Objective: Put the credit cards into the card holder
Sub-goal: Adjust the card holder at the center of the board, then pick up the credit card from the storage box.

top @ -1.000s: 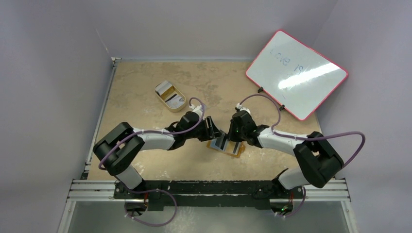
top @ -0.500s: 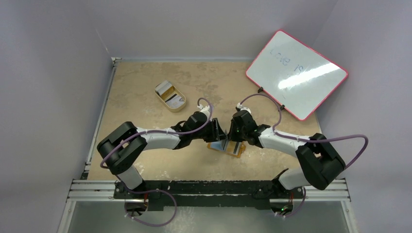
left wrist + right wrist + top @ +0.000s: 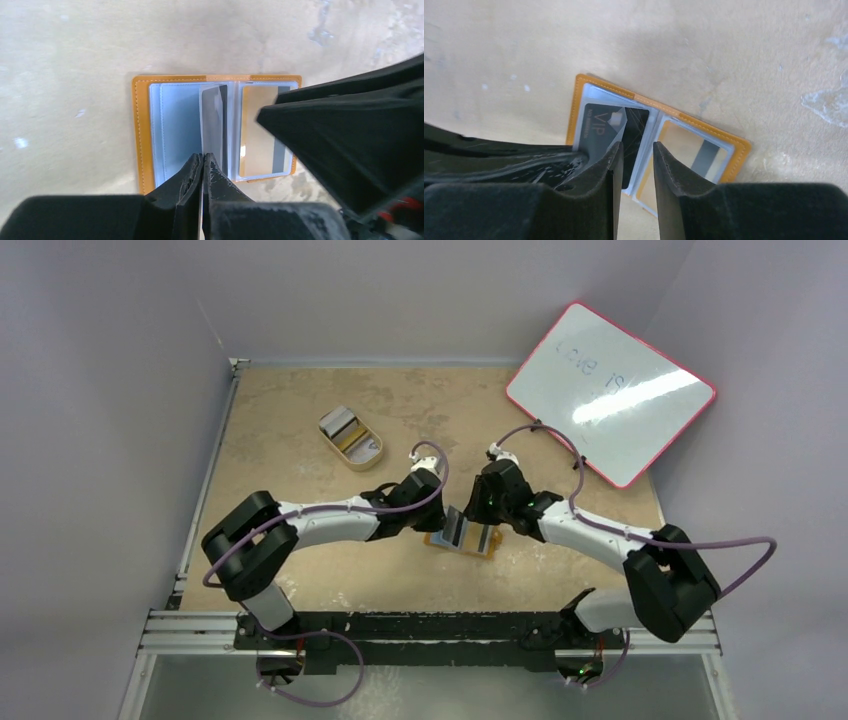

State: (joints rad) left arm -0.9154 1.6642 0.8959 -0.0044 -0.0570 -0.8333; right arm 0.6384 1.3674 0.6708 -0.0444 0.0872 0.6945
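The orange-tan card holder (image 3: 462, 536) lies open on the table between both arms. In the left wrist view its orange rim (image 3: 141, 130) frames pale blue pockets, and one clear pocket page (image 3: 212, 117) stands up on edge. My left gripper (image 3: 203, 156) is shut on the near edge of that page. A gold-brown card (image 3: 257, 131) sits in the right-hand pocket. In the right wrist view a dark grey card marked VIP (image 3: 596, 127) lies in the other pocket. My right gripper (image 3: 637, 146) hovers over the holder's middle, jaws slightly apart, nothing between them.
A cream oval tray (image 3: 372, 458) at the back left holds more cards (image 3: 343, 426). A red-framed whiteboard (image 3: 610, 390) leans at the back right corner. The two grippers (image 3: 460, 516) stand very close together over the holder.
My left gripper closed on the clear page. My right gripper's jaws opened a little and its arm shifted slightly back.
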